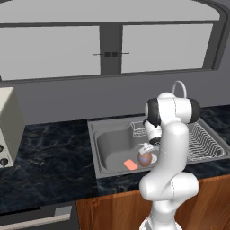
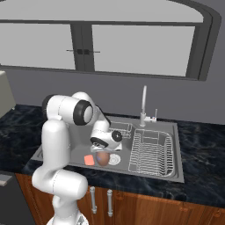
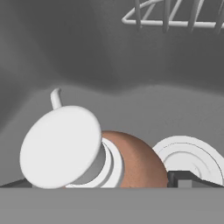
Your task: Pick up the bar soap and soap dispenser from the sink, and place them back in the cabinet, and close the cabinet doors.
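The sink (image 2: 173, 151), set in the desk, holds dispenser (image 2: 102, 158) and soap (image 2: 89, 160) side by side near its drain. The gripper (image 2: 103, 148) is down at the dispenser, jaws fully spread and empty, already straddling it.

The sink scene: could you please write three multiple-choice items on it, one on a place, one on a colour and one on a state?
1. Where does the bar soap lie?
A. in the sink basin
B. on the counter
C. in the dish rack

2. What colour is the soap dispenser body?
A. blue
B. brown
C. green

3. How is the gripper?
A. shut on the soap
B. shut and empty
C. open

Answers: 1 A, the orange block lies on the basin floor. 2 B, brown beneath a white pump. 3 C, its fingers stand apart on either side of the dispenser.
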### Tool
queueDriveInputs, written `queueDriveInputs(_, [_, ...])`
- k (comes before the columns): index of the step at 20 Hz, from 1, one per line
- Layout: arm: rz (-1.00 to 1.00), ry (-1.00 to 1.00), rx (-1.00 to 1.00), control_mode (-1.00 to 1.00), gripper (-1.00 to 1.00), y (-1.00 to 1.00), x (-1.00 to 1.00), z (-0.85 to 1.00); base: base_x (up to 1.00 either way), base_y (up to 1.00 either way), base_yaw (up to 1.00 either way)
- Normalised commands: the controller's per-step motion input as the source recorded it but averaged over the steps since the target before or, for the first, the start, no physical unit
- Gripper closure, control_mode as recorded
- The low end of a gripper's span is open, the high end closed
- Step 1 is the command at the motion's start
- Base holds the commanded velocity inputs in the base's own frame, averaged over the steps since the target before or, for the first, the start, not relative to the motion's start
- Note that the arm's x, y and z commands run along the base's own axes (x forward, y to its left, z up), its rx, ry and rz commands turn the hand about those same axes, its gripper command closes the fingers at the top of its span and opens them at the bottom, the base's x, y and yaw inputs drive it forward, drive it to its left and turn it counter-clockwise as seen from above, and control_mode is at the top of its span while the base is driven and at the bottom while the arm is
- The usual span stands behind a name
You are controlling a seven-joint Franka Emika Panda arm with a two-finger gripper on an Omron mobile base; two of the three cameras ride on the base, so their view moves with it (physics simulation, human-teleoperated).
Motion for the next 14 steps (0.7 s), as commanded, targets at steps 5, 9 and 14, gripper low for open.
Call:
queueDriveInputs(5, [0.00, 0.00, 0.01, -1.00, 1.00, 0.05, 0.00, 0.00, 0.00, 0.00, 0.00])
queueDriveInputs(9, [0.00, 0.00, 0.00, -1.00, 1.00, -0.01, 0.00, 0.03, 0.00, 0.00, 0.00])
queueDriveInputs(14, [0.00, -0.06, 0.00, -1.00, 1.00, -0.03, -0.07, 0.22, 0.00, 0.00, 0.00])
